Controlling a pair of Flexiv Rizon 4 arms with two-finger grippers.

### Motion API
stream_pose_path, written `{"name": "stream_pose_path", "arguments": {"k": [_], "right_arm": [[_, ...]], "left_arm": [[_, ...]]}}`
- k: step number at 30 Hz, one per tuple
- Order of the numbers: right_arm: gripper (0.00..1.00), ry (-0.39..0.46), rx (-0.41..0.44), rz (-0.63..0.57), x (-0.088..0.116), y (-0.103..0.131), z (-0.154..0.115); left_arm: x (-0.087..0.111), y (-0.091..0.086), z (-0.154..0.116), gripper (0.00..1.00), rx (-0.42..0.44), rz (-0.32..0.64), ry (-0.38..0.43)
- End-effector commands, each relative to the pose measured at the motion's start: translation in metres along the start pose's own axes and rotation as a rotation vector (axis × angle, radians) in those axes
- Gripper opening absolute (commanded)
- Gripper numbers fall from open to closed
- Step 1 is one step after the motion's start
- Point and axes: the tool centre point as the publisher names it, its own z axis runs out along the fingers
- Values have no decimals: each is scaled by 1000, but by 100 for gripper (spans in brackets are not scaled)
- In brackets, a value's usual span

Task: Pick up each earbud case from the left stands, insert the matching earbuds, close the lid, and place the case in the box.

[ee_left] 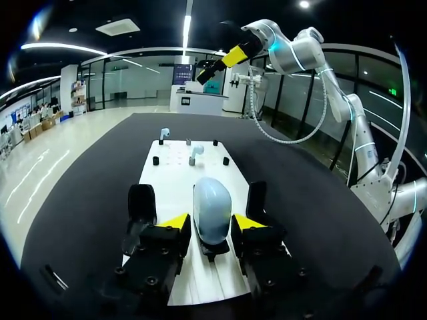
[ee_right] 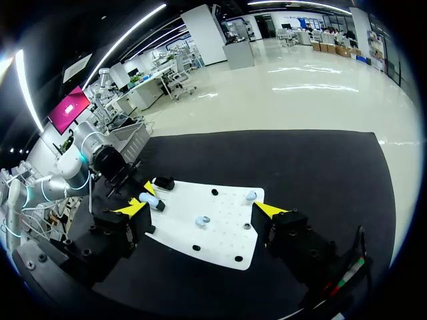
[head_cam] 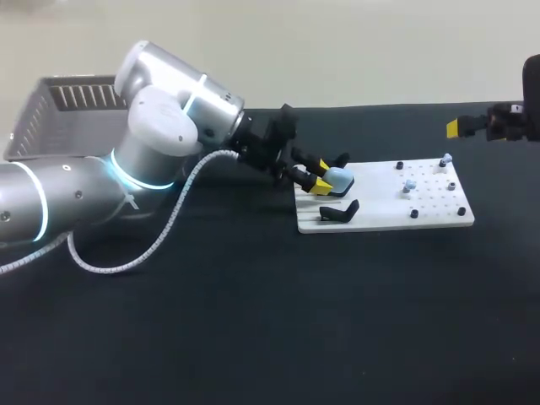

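A black table (head_cam: pixel 253 329) fills the lower frame in the head view. At centre right lies a white board (head_cam: pixel 439 221), a bare black stand (head_cam: pixel 339 211) at its near left corner. Just behind, the left gripper (ee_left: pixel 212 221) pinches the pale blue earbud case (head_cam: pixel 340 178) from both sides, the case seated on its stand. One earbud (head_cam: pixel 410 184) and another (head_cam: pixel 445 159) stand farther right. At upper right the right gripper (ee_right: pixel 201 208) hangs with fingers spread wide. The grey box (head_cam: pixel 59 118) sits at upper left.
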Motion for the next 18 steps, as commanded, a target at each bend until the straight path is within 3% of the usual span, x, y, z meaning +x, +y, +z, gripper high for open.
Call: {"name": "stream_pose_path", "arguments": {"k": [1, 8, 9, 11, 14, 17, 18], "right_arm": [[100, 0, 1, -1, 0, 0, 0], [100, 0, 1, -1, 0, 0, 0], [100, 0, 1, -1, 0, 0, 0], [100, 0, 1, -1, 0, 0, 0], [100, 0, 1, -1, 0, 0, 0], [100, 0, 1, -1, 0, 0, 0], [100, 0, 1, -1, 0, 0, 0]], "left_arm": [[0, 1, 1, 45, 0, 2, 2], [1, 2, 3, 44, 0, 1, 1], [1, 2, 4, 38, 0, 0, 1], [1, 2, 5, 11, 0, -1, 1], [0, 2, 5, 15, -2, 2, 4], [-2, 1, 3, 0, -7, 6, 5], [-3, 0, 2, 0, -10, 11, 3]]}}
